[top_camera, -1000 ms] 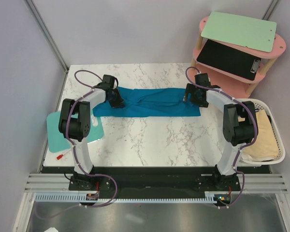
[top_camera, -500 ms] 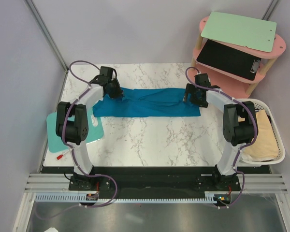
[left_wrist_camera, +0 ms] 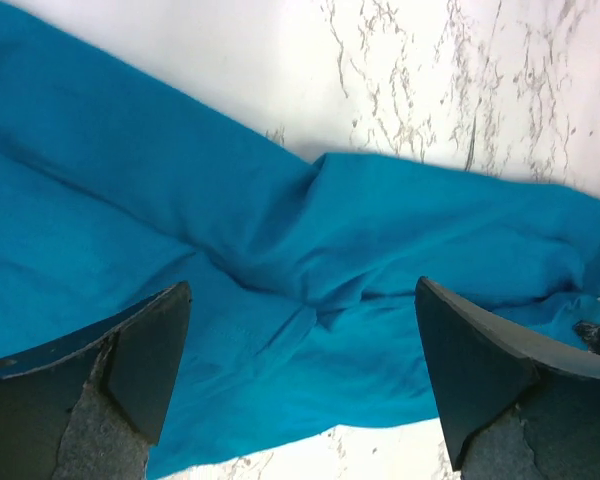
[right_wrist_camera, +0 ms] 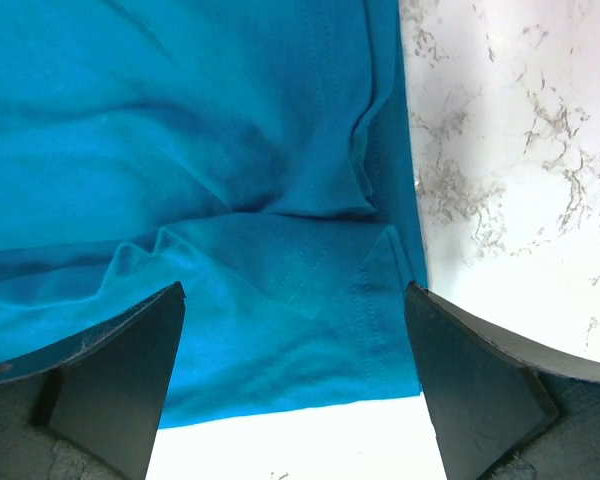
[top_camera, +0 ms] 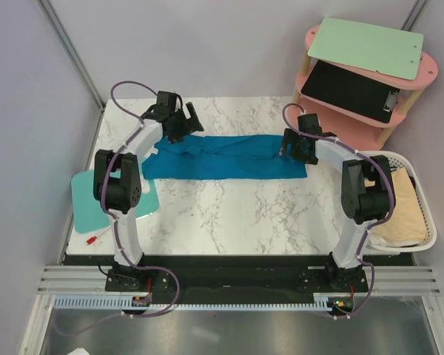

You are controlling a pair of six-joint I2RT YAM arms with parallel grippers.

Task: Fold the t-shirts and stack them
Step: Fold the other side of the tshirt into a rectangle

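A deep teal-blue t-shirt [top_camera: 229, 157] lies in a long, rumpled band across the far half of the marble table [top_camera: 229, 214]. My left gripper [top_camera: 186, 122] hovers open over its far left end; in the left wrist view the teal cloth [left_wrist_camera: 280, 230] lies creased below the open left gripper [left_wrist_camera: 300, 390], nothing between the fingers. My right gripper [top_camera: 290, 146] stands open over the shirt's right end. The right wrist view shows a hemmed corner of the shirt [right_wrist_camera: 310, 300] beneath the empty right gripper [right_wrist_camera: 295, 385]. Pale cream-yellow t-shirts [top_camera: 403, 207] lie heaped in the basket.
The white mesh basket [top_camera: 428, 222] hangs off the table's right edge. A mint-green board [top_camera: 85, 203] lies at the left edge with a small red item [top_camera: 95, 238] beside it. A pink shelf [top_camera: 355, 111] at the back right carries a green clipboard [top_camera: 366, 48] and a black one [top_camera: 351, 90].
My left gripper has opened and let go of the shirt's left end, then lifted toward the far edge. That end still lies creased. The right arm has not moved.
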